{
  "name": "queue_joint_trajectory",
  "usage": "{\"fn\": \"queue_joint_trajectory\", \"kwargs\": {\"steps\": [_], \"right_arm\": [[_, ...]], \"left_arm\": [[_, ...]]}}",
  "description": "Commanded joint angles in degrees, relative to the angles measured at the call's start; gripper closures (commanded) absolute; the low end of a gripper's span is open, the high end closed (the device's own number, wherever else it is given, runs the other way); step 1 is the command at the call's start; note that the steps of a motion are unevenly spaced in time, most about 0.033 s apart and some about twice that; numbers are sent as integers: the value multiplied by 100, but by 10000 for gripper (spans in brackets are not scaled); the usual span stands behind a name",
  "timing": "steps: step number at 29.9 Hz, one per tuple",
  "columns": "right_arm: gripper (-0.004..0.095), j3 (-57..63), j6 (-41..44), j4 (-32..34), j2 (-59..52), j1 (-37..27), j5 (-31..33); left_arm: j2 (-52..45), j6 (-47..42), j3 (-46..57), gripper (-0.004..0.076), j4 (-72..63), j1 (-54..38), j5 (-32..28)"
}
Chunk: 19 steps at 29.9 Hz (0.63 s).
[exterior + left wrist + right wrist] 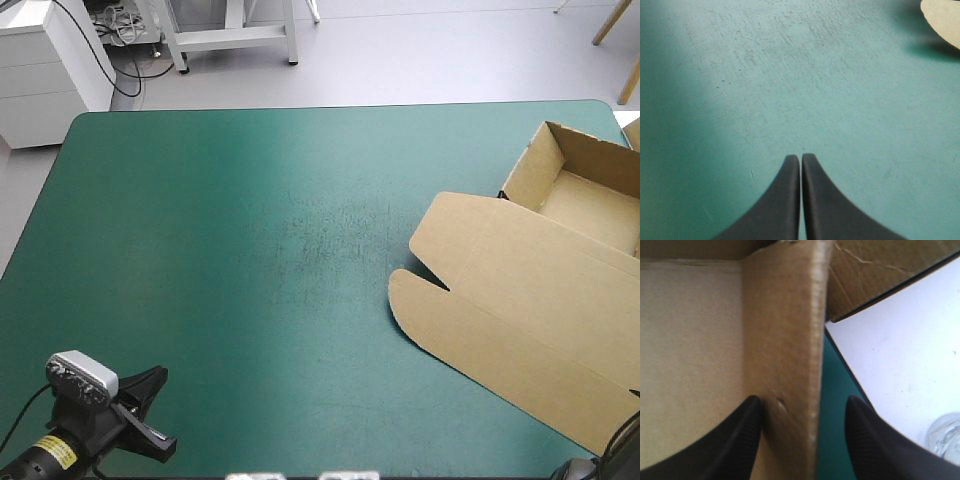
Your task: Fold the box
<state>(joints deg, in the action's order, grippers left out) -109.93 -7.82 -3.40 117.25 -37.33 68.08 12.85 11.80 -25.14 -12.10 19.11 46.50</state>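
**A:** Start close in. What is the left gripper (801,159) doing?

**B:** It sits over the near left corner of the teal-green table cover (250,250). Its two black fingers are pressed together into one pointed arch above bare cover.

**A:** And the brown cardboard box (520,300)?

**B:** It lies on the right side of the table, well apart from that gripper. The nearer part is the flat lid (500,290), a broad sheet spread out on the cover. A rounded tab (410,295) points toward the table's middle. The left wrist view catches one pale, rounded bit of board (945,20) far ahead of the fingers.

**A:** Farther back?

**B:** The lid joins an open tray (590,205) near the far right corner. The tray's walls are raised and its inside shows.

**A:** And the right gripper (804,402)?

**B:** Its black fingers stand wide apart, with an upright brown wall (785,365) of the box between them. One finger is inside the box, right against the wall or just beside it. The other is outside, clear of the board, over a thin strip of teal-green cover at the table's edge.
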Motion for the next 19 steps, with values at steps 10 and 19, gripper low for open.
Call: {"fn": "queue_joint_trajectory", "kwargs": {"steps": [10, 19], "right_arm": [[330, -206, -229, 11, -2264, 103, -107], [513, -60, -135, -99, -3538, 1121, -107]], "left_arm": [[68, -44, -155, 731, -129, 42, -405], [68, -57, -155, 731, -119, 42, -405]]}}
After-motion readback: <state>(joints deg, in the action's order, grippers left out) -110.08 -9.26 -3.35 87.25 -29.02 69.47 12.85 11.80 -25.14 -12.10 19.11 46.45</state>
